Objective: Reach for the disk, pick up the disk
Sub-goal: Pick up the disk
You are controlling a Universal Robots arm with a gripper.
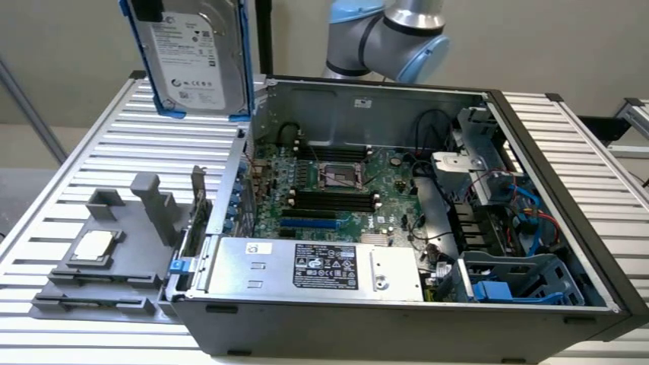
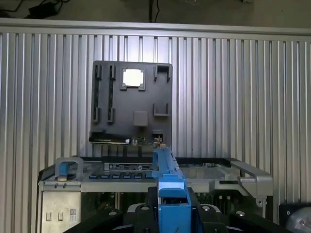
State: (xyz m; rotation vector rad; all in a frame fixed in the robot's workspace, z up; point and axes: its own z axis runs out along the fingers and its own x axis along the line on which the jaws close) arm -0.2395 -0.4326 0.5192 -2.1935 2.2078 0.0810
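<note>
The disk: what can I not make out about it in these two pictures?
- Exterior view: the top of the disk is cut off by the picture's upper edge.
- Exterior view: its label is too small to read.
- Wrist view: the disk is edge-on; its blue rail hides both faces.

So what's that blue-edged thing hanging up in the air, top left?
That is the disk, a flat silver-grey metal hard drive with a white printed label, framed by bright blue plastic rails. It hangs upright, slightly tilted, above the ribbed table beside the open computer case. In the wrist view the gripper clamps its blue edge.
</note>
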